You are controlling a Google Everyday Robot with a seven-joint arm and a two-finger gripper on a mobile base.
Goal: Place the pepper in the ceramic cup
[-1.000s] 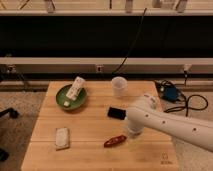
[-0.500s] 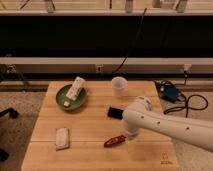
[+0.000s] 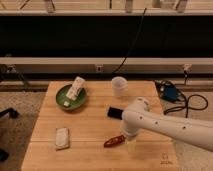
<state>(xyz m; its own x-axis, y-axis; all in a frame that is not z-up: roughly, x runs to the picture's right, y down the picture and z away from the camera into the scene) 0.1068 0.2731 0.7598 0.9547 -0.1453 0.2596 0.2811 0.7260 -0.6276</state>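
The fingers (image 3: 131,145) of the white arm's gripper (image 3: 131,147) stand wide apart and hold nothing; they point down at the light wooden table (image 3: 90,125) near its front edge. We see the small, glossy, dark red pepper (image 3: 115,141) lying flat on the wood just to their left; we cannot tell whether it touches them. The small pale ceramic cup (image 3: 119,86) stands upright well apart, at the back edge; a flat black rectangle (image 3: 114,112) lies between cup and pepper; the round green bowl (image 3: 61,95) sits back left.
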